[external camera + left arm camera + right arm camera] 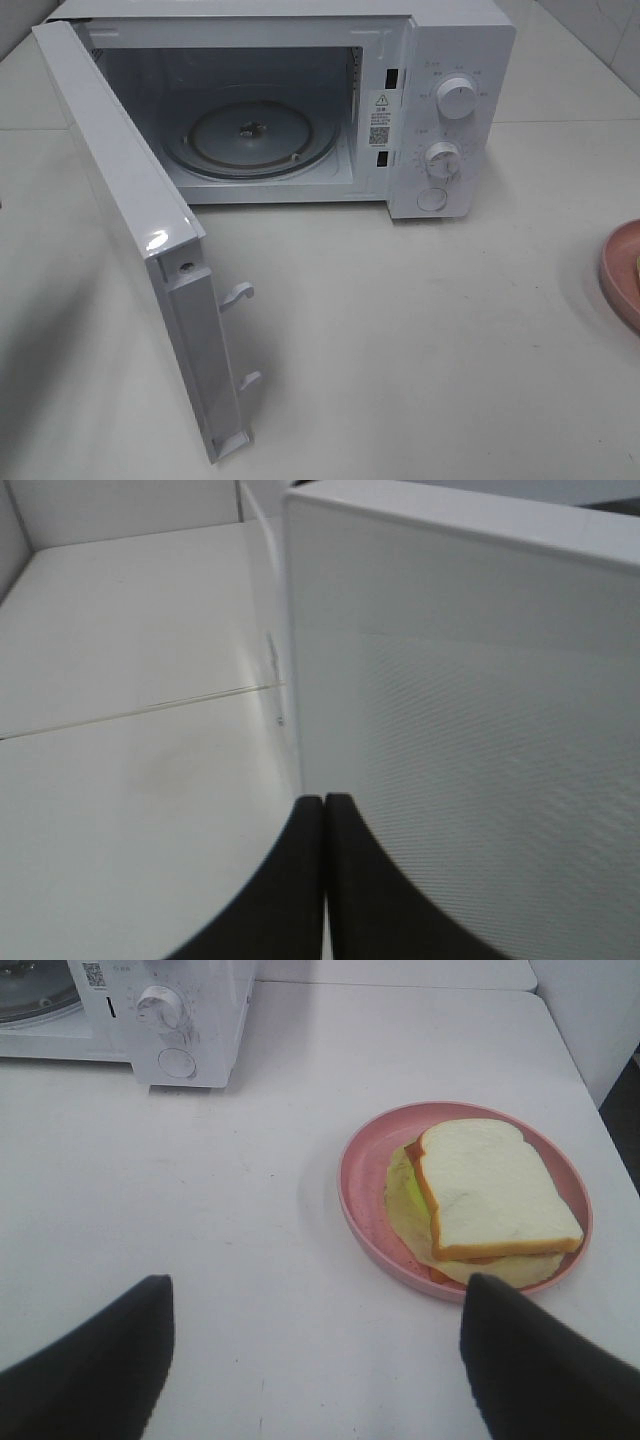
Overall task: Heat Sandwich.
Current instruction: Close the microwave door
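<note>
Right gripper (315,1360) open near sandwich (485,1200); microwave (440,110) QR label (379,132) unreadable.

A: Mounted high, looking down and forward on the white microwave (300,100) from the front, door (140,240) swung wide open toward the lens. Only a sliver of the pink plate (622,272) at the right edge.

B: Left wrist view pressed close against a white panel (470,740), shut black fingertips (300,880) in the foreground, pale table (120,780) beyond.

A: Right wrist view set back over the table, angled down past two dark fingers (100,1370), well apart. Whole plate (362,1175) close by, with the sandwich (490,1195).

B: Shared with the high view: plate, plus the microwave's dial corner (175,1020).
</note>
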Action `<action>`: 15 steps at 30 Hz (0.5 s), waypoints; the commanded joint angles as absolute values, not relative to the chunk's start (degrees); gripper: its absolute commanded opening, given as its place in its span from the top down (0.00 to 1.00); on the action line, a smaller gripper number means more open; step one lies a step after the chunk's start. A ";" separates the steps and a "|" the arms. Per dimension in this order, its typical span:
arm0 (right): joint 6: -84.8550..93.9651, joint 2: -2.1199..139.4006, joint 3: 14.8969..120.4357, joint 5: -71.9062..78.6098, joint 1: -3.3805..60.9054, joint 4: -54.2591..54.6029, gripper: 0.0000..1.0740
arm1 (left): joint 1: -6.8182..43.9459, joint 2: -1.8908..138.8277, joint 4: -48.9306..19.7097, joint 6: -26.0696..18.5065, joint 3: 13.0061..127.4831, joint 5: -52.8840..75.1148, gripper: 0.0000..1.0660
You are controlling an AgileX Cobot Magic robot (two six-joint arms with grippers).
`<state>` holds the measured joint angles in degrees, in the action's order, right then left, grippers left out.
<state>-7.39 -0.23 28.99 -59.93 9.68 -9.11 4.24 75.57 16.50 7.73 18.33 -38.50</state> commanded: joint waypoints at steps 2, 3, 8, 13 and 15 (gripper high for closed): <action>-7.22 -1.78 28.93 -59.70 9.22 -9.28 0.29 | 7.51 78.09 16.56 7.85 19.54 -40.74 1.00; -7.22 -1.78 28.93 -59.70 9.22 -9.28 0.29 | 8.31 79.01 16.56 7.85 19.77 -41.14 1.00; -7.22 -1.78 28.93 -59.70 9.22 -9.28 0.29 | 12.03 82.79 16.27 7.85 20.86 -42.34 1.00; -7.22 -1.78 28.93 -59.70 9.22 -9.28 0.29 | 16.84 86.17 14.73 6.25 22.35 -42.51 1.00; -7.22 -1.78 28.93 -59.70 9.22 -9.28 0.29 | 18.56 87.38 13.87 4.58 22.98 -42.51 1.00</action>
